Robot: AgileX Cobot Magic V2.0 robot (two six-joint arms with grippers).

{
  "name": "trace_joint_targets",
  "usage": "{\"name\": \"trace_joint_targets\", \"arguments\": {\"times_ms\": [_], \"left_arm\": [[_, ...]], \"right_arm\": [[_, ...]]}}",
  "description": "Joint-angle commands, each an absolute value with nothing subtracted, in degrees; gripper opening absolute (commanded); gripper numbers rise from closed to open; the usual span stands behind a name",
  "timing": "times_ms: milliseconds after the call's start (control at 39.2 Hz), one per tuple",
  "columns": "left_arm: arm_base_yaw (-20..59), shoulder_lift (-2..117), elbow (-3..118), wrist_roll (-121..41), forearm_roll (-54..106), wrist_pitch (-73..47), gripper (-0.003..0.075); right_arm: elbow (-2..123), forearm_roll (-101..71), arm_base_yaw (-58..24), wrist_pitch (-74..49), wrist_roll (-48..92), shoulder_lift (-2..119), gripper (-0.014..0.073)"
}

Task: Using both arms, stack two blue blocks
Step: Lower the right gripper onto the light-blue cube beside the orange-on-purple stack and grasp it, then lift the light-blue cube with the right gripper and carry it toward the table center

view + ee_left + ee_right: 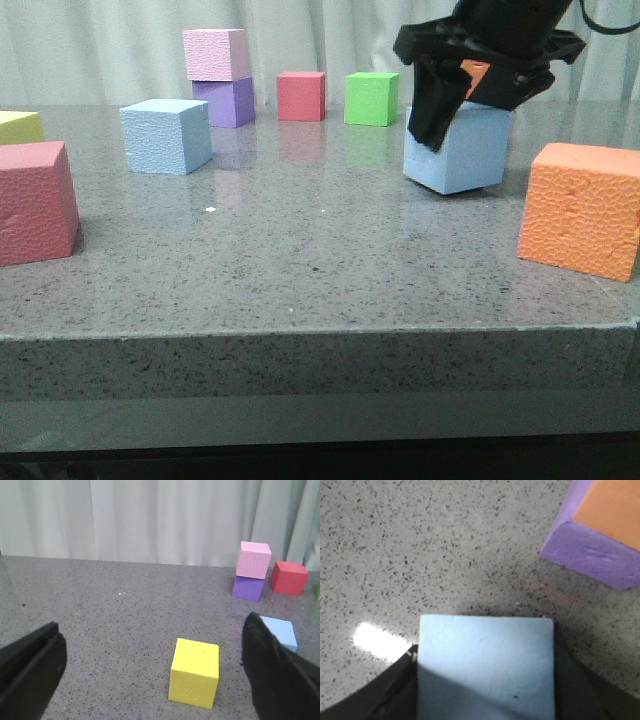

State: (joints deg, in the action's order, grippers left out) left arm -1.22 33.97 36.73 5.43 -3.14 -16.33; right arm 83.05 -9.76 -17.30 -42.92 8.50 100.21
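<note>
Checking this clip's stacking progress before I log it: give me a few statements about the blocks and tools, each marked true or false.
1. The right tool grips a blue block, fingers on either side. True.
2. The other blue block sits on that one. False: it stands alone on the table, far left.
3. The left tool holds the yellow block. False: it is open, empty.
4. A pink block rests on a purple block. True.

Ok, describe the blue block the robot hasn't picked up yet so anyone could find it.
Start at the pink cube stacked on a purple cube at the back left of the table. Just in front and left of that stack sits a light blue block, standing alone. The other blue block is between the right gripper's fingers.
</note>
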Motion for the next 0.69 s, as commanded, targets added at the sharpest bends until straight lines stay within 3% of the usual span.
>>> {"name": "trace_joint_targets", "arguments": {"times_ms": [0, 229, 663], "left_arm": [[-1.3, 34.3, 38.4, 5.5, -3.3, -12.2, 0.0692], [-1.3, 34.3, 38.4, 5.5, -3.3, -12.2, 0.0692], [-1.3, 34.3, 38.4, 5.5, -3.3, -11.5, 0.0692]], "right_arm": [[85.1, -10.1, -17.2, -40.7, 9.0, 94.9, 0.0273], [85.1, -10.8, -20.5, -40.9, 9.1, 90.7, 0.0265], [85.1, -10.8, -35.8, -40.2, 9.5, 94.3, 0.0265]]}}
